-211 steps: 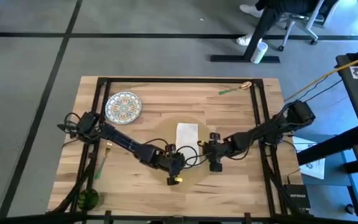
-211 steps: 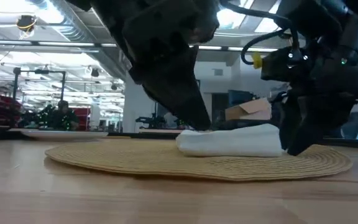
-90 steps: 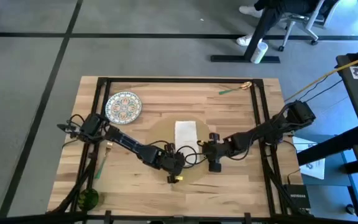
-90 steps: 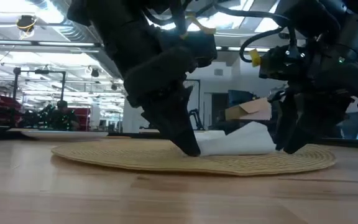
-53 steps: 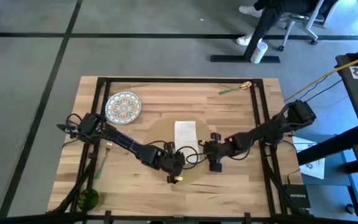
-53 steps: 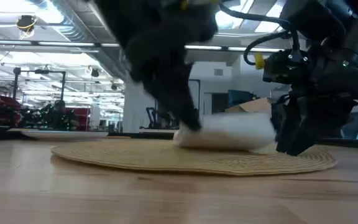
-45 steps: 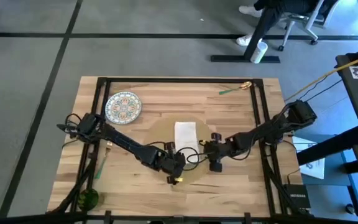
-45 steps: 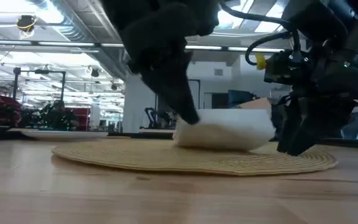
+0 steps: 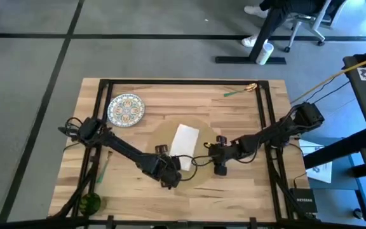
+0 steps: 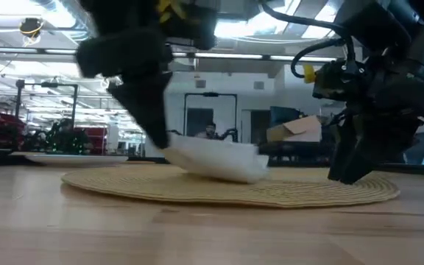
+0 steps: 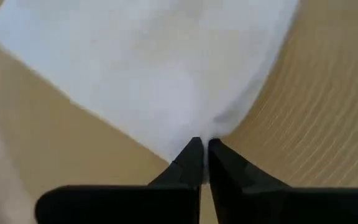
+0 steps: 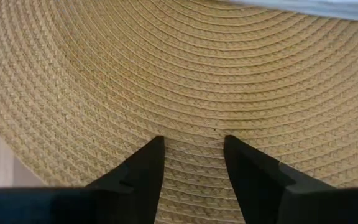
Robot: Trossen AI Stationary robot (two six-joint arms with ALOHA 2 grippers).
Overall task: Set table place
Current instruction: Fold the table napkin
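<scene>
Meanwhile, the left gripper (image 11: 202,144) is pinching a corner of the white napkin (image 9: 184,145) between pressed-together fingers, holding its near edge clear of the round tan placemat (image 10: 300,193), apparently to drag it aside. Opposite, the right gripper (image 12: 191,144) is hovering with spread fingers above the mat's weave. Beyond the fingers, a patterned plate (image 9: 126,108) is waiting.
</scene>
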